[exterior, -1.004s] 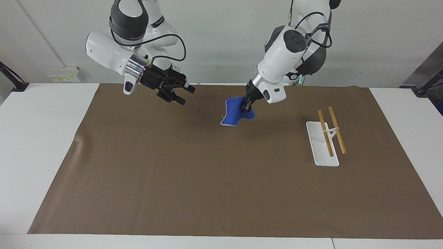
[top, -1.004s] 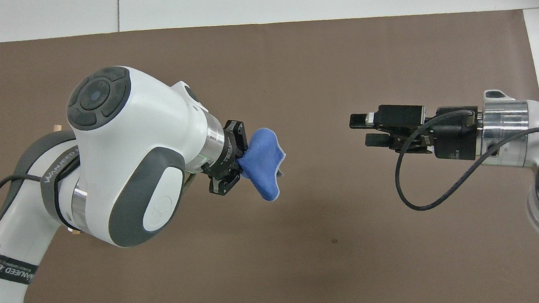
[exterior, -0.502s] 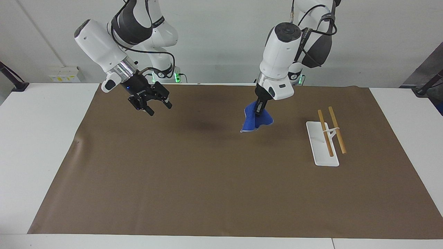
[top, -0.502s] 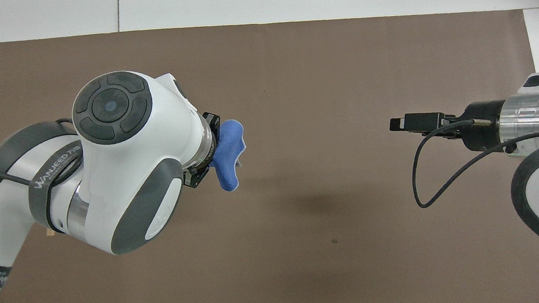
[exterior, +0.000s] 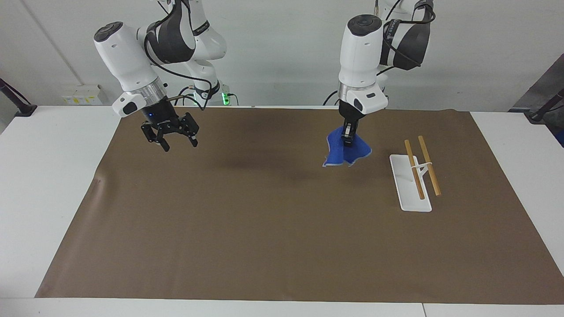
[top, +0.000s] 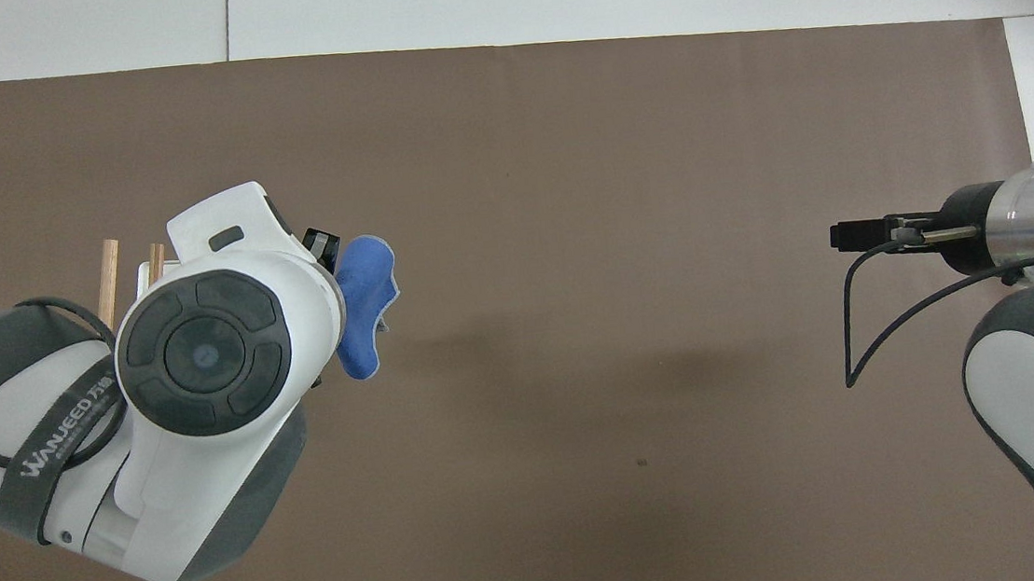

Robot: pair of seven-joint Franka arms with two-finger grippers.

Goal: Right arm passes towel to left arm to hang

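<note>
Towel [exterior: 346, 151], now nearer the rack [exterior: 410, 182], clamped in left fingers [exterior: 348, 137]; right fingers [exterior: 166, 144] apart, withdrawn.

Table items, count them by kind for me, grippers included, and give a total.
Grippers: 2, the left gripper and the right gripper
Blue towel: 1
White rack: 1
Wooden rods on the rack: 2
Brown mat: 1
Total: 7

Facing camera looks high across the table [exterior: 53, 176]; overhead looks steeply down on it.
</note>
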